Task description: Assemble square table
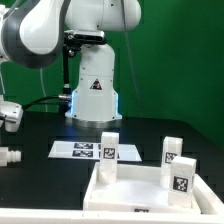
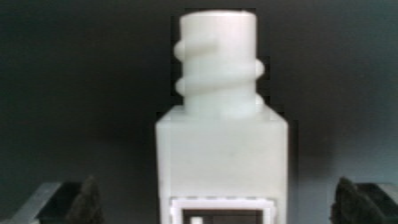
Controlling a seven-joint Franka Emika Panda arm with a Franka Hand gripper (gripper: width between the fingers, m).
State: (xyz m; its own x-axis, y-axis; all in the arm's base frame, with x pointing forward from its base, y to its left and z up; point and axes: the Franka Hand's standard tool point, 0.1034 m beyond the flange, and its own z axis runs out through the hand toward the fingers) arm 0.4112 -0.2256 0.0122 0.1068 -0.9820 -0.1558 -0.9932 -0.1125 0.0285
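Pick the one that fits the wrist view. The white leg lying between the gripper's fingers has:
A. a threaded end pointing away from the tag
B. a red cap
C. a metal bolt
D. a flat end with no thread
A: the leg ends in a ridged white screw tip, opposite its tag.

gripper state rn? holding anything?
Gripper: open. Its fingers stand wide on either side of a leg, not touching it. Holding nothing.

A white leg (image 2: 221,125) with a threaded tip lies between the pincer's (image 2: 221,205) spread fingers (image 2: 63,202).
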